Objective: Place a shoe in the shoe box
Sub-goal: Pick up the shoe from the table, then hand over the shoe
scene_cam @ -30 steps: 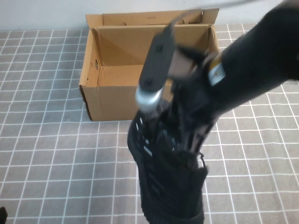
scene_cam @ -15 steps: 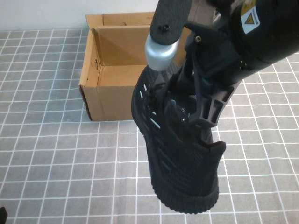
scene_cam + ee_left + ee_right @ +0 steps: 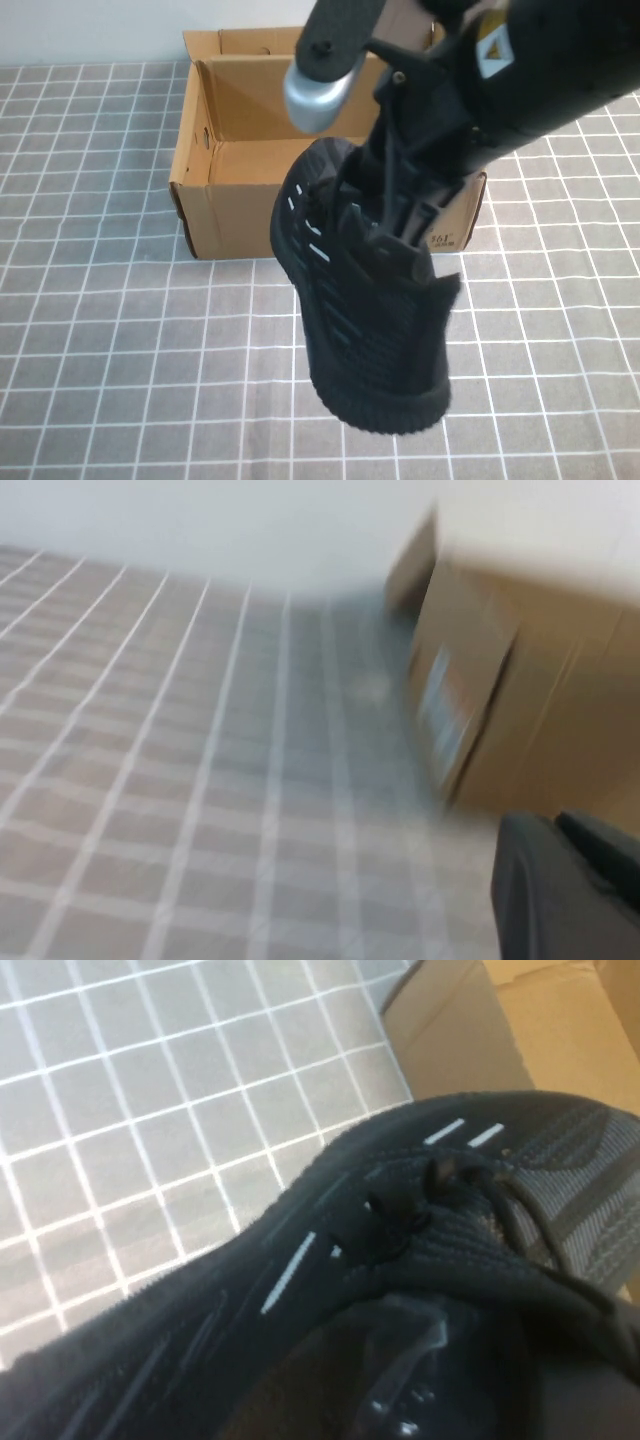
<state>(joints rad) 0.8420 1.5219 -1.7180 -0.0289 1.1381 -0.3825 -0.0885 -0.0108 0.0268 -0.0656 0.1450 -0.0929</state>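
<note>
The right gripper point(image 3: 400, 215) is clamped on the all-black mesh sneaker point(image 3: 365, 320), its fingers sunk into the shoe's opening near the black laces, and it holds the shoe lifted above the table. The shoe hangs tilted, its toe end high and overlapping the front wall of the brown corrugated cardboard shoe box point(image 3: 240, 215), its heel and ribbed sole edge low and toward the camera. Small pale dashes run along the sneaker's side. In the right wrist view the sneaker point(image 3: 400, 1290) fills most of the frame, with a box corner point(image 3: 470, 1030) beyond its toe.

The box stands open, flaps up, at the far side of the table, with small dark print at its lower front right corner.

The left gripper point(image 3: 570, 885) shows only as a dark shape at a corner of the left wrist view, near the box point(image 3: 520, 710); whether it is parted or closed cannot be told.

A grey cloth with a white grid point(image 3: 100, 340) covers the table. A pale wall point(image 3: 90, 30) rises behind it.
</note>
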